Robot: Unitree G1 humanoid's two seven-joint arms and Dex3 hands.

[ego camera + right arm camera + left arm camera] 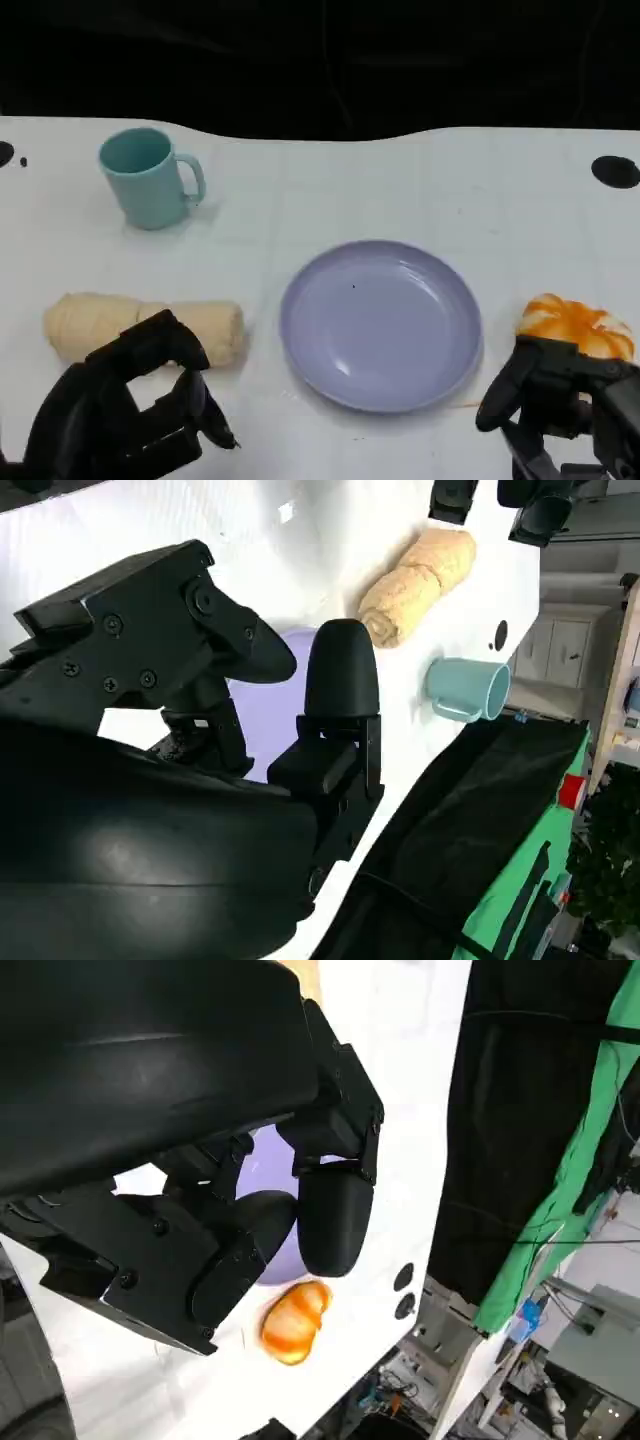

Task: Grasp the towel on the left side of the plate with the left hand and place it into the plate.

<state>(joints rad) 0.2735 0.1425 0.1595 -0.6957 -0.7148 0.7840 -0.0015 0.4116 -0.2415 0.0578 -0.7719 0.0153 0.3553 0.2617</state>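
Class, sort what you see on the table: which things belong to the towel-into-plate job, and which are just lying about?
Belongs to the job:
towel, rolled, left of the plate
plate, nothing in it
left hand, holding nothing, near the towel

Just lying about:
mug
orange thing, right of the plate

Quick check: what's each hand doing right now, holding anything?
Left hand: shut, holding nothing, just short of the towel.
Right hand: shut, holding nothing, beside the plate.

- Teal mug (150, 177): upright, upper left of frame, handle pointing right.
- Orange-and-white object (577, 327): right edge.
- White bench (400, 190) carries both.
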